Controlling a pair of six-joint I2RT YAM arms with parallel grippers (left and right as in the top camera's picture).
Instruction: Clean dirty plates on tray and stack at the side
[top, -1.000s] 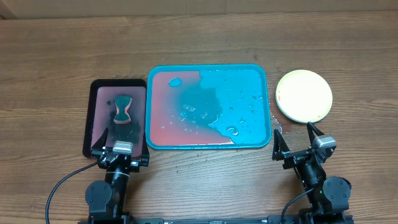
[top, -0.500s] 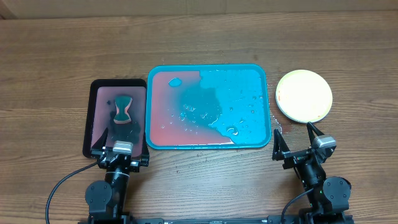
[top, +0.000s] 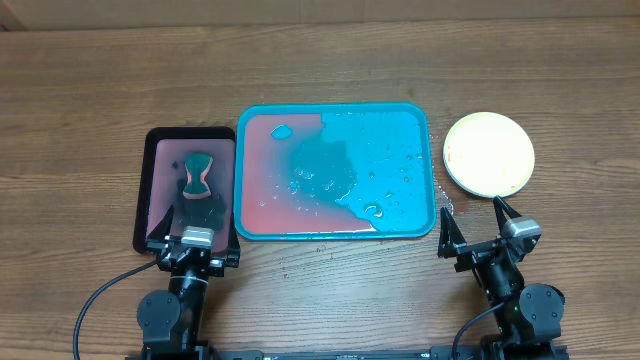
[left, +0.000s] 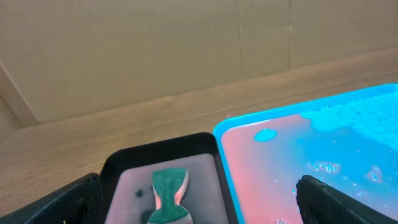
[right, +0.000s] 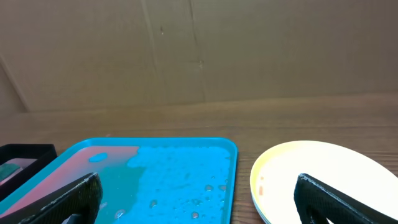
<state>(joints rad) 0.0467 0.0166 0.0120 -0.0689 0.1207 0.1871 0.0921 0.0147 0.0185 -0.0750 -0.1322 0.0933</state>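
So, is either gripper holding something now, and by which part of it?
Nothing is held. The left gripper and the right gripper are both open, with nothing between their fingers.

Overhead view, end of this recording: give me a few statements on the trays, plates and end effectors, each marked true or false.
1. No plate lies on the teal tray. True.
2. The plates are stacked on the left arm's side of the teal tray. False: they sit on the table on the right arm's side of it.
3. A sponge lies in the black tray. True.
4. The right end effector is shut on a plate. False: it is open, holds nothing, and is apart from the plates.
5. The teal tray is dry. False: droplets and a reddish film cover parts of it.
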